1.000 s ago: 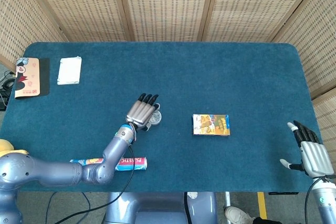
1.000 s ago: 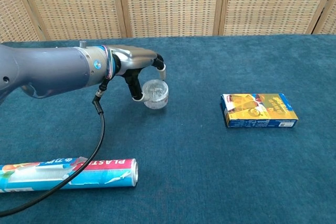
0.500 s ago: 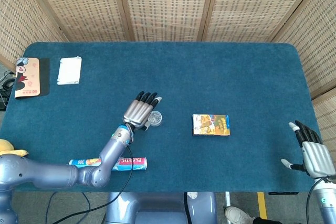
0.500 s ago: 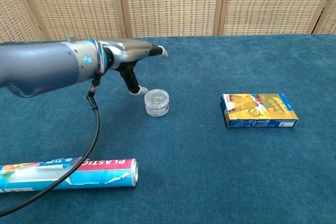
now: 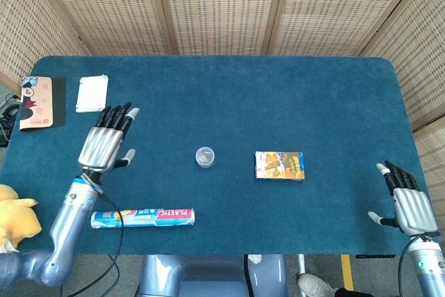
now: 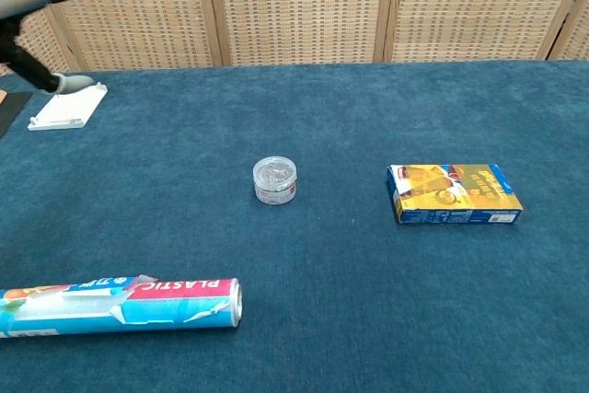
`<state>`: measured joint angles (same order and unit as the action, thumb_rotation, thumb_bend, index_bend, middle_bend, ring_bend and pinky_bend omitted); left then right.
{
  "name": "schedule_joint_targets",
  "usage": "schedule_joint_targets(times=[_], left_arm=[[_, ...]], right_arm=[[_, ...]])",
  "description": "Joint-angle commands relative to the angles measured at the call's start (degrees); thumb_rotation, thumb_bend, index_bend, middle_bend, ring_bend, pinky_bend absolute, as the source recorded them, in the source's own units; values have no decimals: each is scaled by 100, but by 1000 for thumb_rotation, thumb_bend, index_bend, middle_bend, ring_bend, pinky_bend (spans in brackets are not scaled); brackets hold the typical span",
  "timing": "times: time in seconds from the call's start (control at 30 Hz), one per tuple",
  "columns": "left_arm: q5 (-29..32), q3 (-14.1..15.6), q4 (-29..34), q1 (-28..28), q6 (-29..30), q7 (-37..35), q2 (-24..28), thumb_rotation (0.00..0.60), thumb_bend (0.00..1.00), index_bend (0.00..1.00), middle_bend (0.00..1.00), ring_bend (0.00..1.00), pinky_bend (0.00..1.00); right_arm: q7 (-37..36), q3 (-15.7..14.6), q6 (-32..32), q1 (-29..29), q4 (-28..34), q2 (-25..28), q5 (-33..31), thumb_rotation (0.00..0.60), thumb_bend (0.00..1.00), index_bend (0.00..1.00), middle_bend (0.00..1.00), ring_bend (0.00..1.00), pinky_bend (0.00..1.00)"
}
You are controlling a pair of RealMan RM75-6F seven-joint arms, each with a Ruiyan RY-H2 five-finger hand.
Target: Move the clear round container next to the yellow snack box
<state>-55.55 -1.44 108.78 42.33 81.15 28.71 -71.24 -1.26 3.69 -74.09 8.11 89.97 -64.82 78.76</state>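
Container [image 5: 204, 157] stands upright on the table [image 5: 278, 95], free of both hands, with a gap between it and the yellow snack box [image 5: 279, 165] on its far side from the left hand. Nearest the camera, the plastic wrap roll [image 5: 142, 218] lies below that hand. The left hand [image 5: 106, 145] hovers well apart from the container, fingers spread, holding nothing. The right hand [image 5: 409, 206], beyond the box, is likewise spread and empty. Judging by this, the container is set down; closing the gap would need a fresh grasp.

One container [image 5: 204, 157], one snack box [image 5: 279, 165], one roll [image 5: 142, 218]
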Motion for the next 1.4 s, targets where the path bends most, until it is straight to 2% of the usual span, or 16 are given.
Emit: schedule_joint_targets(times=[0.03, 0.17, 0.27, 0.4, 0.67, 0.77, 0.93, 0.97, 1.0, 1.07, 1.2, 1.4], left_arm=[[-367, 344, 192, -531, 496, -191, 262, 600, 341, 0, 0, 0, 0], [-739, 707, 145, -1124, 952, -388, 329, 600, 338, 0, 0, 0, 0], [-976, 964, -5, -1510, 1077, -558, 333, 600, 337, 0, 0, 0, 0], [-1197, 1114, -183, -1769, 1122, -648, 390, 600, 337, 0, 0, 0, 0], [-1459, 940, -351, -2042, 1049, -1128, 551, 600, 336, 0, 0, 0, 0], [-1493, 849, -390, -2100, 904, -1247, 606, 600, 337, 0, 0, 0, 0], [-1577, 717, -442, -2188, 717, -1325, 644, 600, 336, 0, 0, 0, 0], [-1553, 677, -476, -2203, 668, -1406, 662, 600, 336, 0, 0, 0, 0], [-1554, 636, -524, -2218, 615, -1470, 682, 600, 336, 0, 0, 0, 0], [-1560, 599, -553, -2235, 575, -1506, 693, 600, 336, 0, 0, 0, 0], [-1637, 513, -640, -2285, 389, -1622, 695, 600, 337, 0, 0, 0, 0], [-1752, 420, -730, -2344, 243, -1692, 691, 600, 336, 0, 0, 0, 0]], right_arm=[[64, -4, 29, 17, -15, -39, -23, 600, 0, 65, 0, 0, 69], [96, 32, 18, 33, -50, -95, -58, 600, 0, 67, 0, 0, 69], [80, 86, -31, 55, -61, -135, -50, 600, 0, 70, 0, 0, 67], [201, 202, -53, 155, 64, -126, -39, 600, 0, 71, 0, 0, 66], [1315, 774, 70, 799, 1210, 80, -56, 600, 0, 126, 0, 0, 66], [2091, 1019, 353, 1212, 1773, 9, -363, 600, 0, 143, 0, 0, 66], [3439, 1341, 816, 2019, 2386, -421, -1250, 600, 0, 198, 0, 0, 74], [3832, 1386, 1130, 2395, 2440, -670, -1521, 600, 0, 206, 0, 0, 77], [4290, 1480, 1175, 2699, 2403, -933, -2029, 600, 0, 208, 0, 0, 78], [4656, 1524, 1088, 2903, 2405, -1130, -2405, 600, 0, 208, 0, 0, 79], [5551, 1617, 827, 3643, 2234, -1936, -3480, 600, 0, 210, 0, 0, 83], [6182, 1756, 436, 4373, 1808, -2713, -4427, 600, 0, 220, 0, 0, 89]])
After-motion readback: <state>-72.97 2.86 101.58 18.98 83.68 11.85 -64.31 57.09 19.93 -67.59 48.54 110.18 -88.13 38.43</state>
